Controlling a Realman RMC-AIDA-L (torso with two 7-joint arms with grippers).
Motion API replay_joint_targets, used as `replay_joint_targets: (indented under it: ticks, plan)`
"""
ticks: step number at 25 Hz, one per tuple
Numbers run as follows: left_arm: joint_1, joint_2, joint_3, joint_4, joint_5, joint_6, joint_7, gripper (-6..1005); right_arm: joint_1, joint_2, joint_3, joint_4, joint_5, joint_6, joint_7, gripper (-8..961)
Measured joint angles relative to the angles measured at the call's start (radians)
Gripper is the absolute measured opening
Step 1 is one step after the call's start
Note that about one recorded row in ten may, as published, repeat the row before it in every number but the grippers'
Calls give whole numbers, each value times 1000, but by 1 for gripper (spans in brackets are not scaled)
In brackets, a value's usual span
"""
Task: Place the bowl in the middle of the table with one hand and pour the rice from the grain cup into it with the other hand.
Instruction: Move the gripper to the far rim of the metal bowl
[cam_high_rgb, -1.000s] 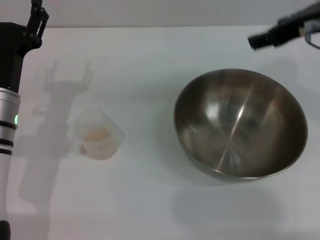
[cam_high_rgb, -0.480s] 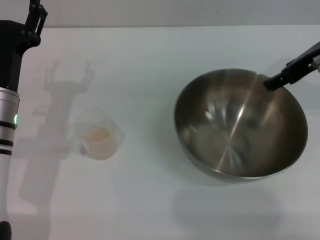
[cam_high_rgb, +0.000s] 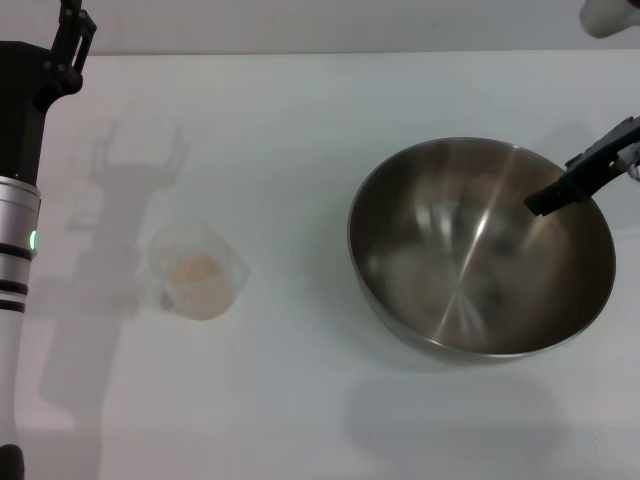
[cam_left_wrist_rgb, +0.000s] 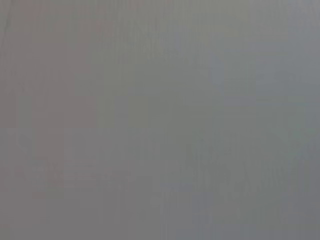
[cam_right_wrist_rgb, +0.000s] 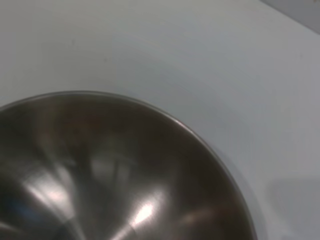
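The bowl (cam_high_rgb: 480, 250) is a large shiny steel one, standing empty on the white table (cam_high_rgb: 300, 110), right of the middle. It fills the lower part of the right wrist view (cam_right_wrist_rgb: 110, 175). My right gripper (cam_high_rgb: 562, 188) reaches in from the right, with a black finger over the bowl's right rim and just inside it. The grain cup (cam_high_rgb: 197, 270) is a small clear plastic one standing upright at the left, with pale rice (cam_high_rgb: 194, 268) in its bottom. My left gripper (cam_high_rgb: 68, 35) hangs at the far left, well behind the cup; its shadow shows two spread fingers.
The left arm's black and silver body (cam_high_rgb: 18, 200) runs down the left edge. The table's far edge (cam_high_rgb: 320, 52) is at the top. The left wrist view shows only plain grey.
My right gripper has come down from the far right corner to the bowl's right rim. The bowl, the cup and the left arm have not moved.
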Motion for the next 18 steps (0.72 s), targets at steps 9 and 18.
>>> replay_joint_targets:
  ticks: [9, 18]
  plan:
    - [1, 0, 2, -3, 2, 0, -1, 841, 7, 8, 12, 82, 6, -68, -35, 610]
    - [4, 0, 2, -3, 5, 0, -1, 841, 13, 13, 35, 108, 31, -90, -71, 380]
